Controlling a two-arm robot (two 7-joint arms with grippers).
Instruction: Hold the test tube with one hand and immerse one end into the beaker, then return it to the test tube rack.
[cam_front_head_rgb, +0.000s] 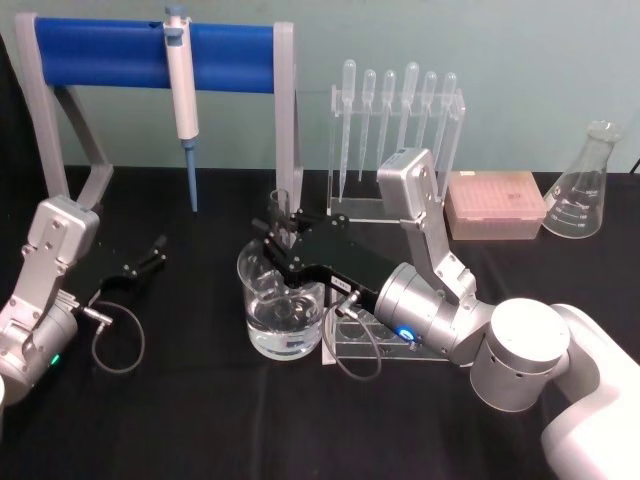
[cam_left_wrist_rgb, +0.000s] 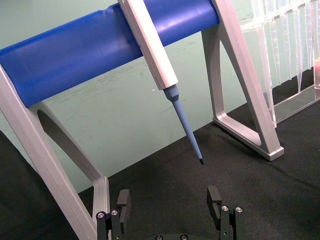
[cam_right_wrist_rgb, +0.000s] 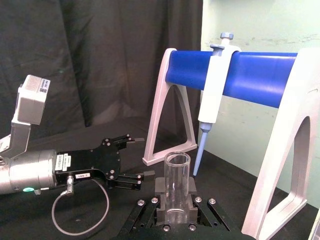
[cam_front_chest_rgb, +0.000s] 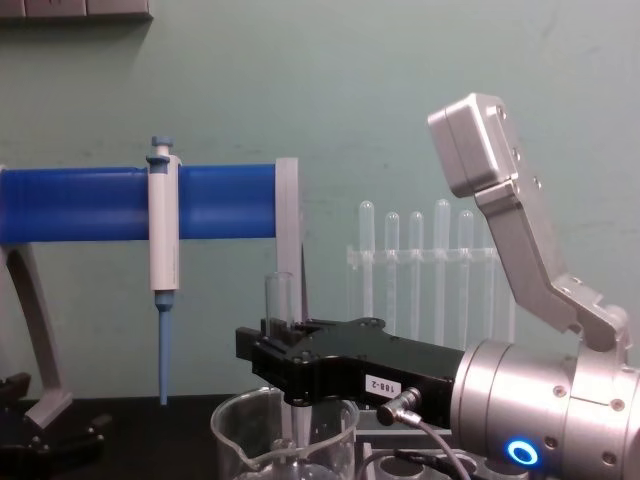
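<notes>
- Right tool (cam_front_head_rgb: 282, 232) pinches the tube (cam_front_head_rgb: 281, 203) upright, its lower end inside the beaker (cam_front_head_rgb: 255, 300).
- Left tool (cam_front_head_rgb: 152, 252) spread, parked at left.
- I fear sideways drift — the tube would crack against the rim.

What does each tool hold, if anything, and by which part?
The right tool grips the tube upright by its upper part, just below the open rim. The left tool is open and holds nothing.

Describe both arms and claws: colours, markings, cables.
Right claw: flat black, white "188-2" label, silver cylindrical wrist, blue ring light. Left claw: same black plates, silver wrist, green light. Each has a thin grey cable loop and a silver boxy camera mount.
</notes>
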